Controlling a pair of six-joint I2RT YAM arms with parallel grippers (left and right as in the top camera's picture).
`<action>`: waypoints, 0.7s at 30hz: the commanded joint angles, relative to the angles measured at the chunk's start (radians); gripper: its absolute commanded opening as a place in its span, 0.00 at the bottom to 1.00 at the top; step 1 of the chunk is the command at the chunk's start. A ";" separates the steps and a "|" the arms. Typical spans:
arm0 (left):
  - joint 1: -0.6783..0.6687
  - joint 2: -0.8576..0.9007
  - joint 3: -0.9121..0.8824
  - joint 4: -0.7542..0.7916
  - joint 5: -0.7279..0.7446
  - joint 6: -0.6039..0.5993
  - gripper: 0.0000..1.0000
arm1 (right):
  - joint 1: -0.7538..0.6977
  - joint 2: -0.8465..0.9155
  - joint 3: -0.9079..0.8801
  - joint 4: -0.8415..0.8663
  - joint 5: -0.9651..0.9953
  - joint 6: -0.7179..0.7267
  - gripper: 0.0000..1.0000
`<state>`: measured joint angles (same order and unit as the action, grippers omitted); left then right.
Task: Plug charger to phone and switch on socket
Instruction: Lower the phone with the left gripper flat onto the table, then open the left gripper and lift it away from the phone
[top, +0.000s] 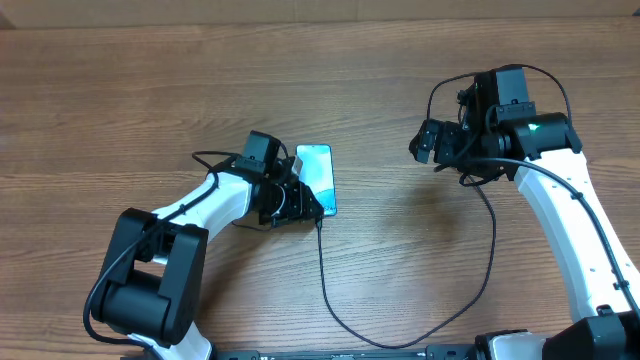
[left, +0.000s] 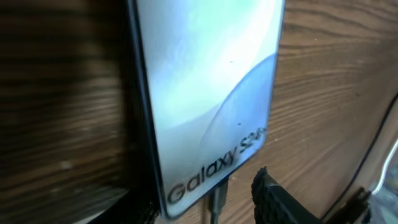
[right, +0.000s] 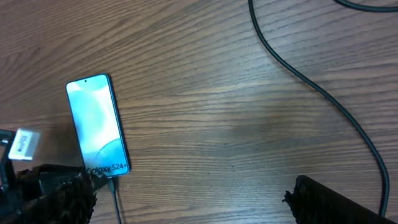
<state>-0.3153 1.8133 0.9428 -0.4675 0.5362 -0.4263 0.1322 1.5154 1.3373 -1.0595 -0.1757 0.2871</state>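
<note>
On the brown wood-grain table (top: 120, 80), lit phone (top: 318, 172), black charger (top: 323, 270)

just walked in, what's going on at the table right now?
The left gripper is down at the bottom end of the phone, which lies flat on the table with its screen lit. The charger has its connector at the phone's port. I can't tell if it is fully seated; the left jaws are part open. The right gripper hovers off to the side, jaws open and empty. No power strip is in view.
</note>
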 joint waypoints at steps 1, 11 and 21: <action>0.024 0.030 -0.023 -0.026 -0.198 -0.008 0.47 | -0.003 -0.032 0.010 0.001 0.011 -0.003 1.00; 0.026 0.023 -0.003 -0.034 -0.257 -0.007 0.52 | -0.003 -0.032 0.010 0.004 -0.063 -0.002 1.00; 0.027 -0.154 0.295 -0.359 -0.443 0.023 0.60 | -0.003 -0.032 0.010 -0.021 -0.061 -0.003 0.91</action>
<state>-0.2935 1.7687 1.1183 -0.7719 0.2264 -0.4309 0.1322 1.5154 1.3373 -1.0786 -0.2317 0.2871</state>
